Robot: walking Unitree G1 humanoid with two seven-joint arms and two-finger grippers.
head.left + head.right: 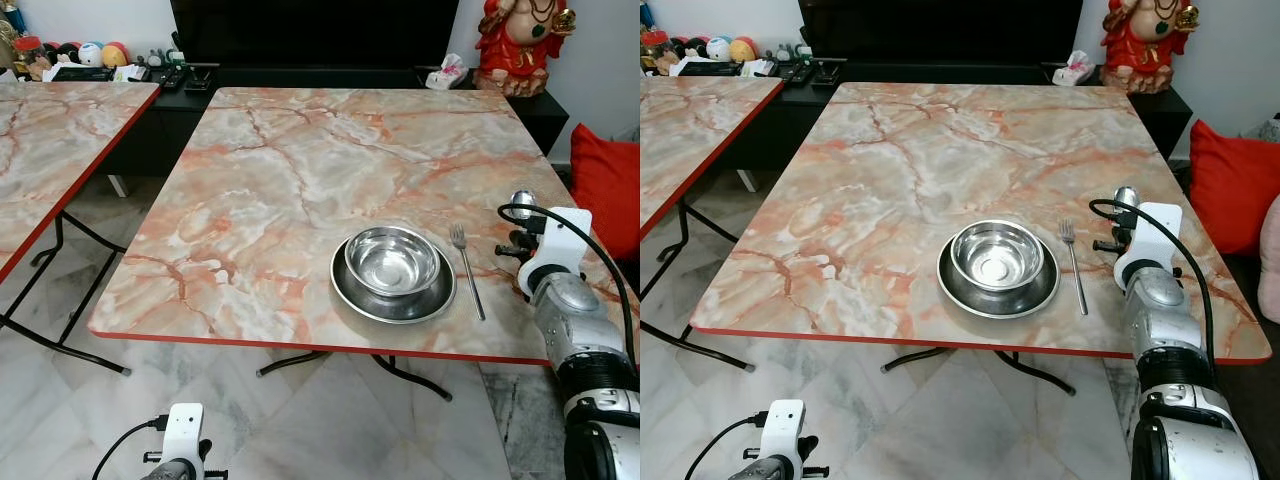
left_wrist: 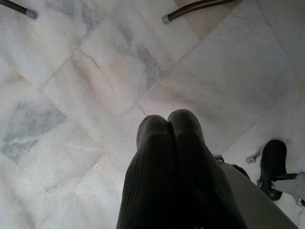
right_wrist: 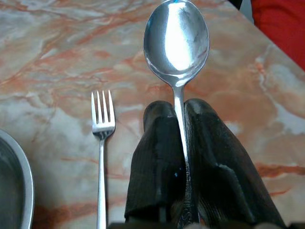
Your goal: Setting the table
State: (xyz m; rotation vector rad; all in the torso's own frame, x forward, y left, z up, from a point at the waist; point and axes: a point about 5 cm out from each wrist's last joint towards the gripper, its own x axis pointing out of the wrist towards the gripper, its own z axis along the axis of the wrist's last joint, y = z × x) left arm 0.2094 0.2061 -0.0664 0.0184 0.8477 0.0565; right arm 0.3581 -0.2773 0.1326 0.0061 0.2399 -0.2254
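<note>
Our right claw [image 3: 179, 119] clamps a spoon [image 3: 177, 40] above the desk [image 1: 300, 170], just beside the fork [image 1: 466, 268]; our left claw [image 2: 169, 129] hangs closed.

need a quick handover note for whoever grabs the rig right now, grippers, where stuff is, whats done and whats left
Right gripper: shut on the spoon, held by the handle with the bowl end forward, over the table to the right of the fork.
Left gripper: shut, holding nothing, hanging low over the marble floor.
Placed: steel bowl sits in the steel plate near the table's front edge; fork lies just right of the plate, tines pointing away from the robot.
Left to do: set the spoon down, probably right of the fork and parallel to it, then release.
</note>
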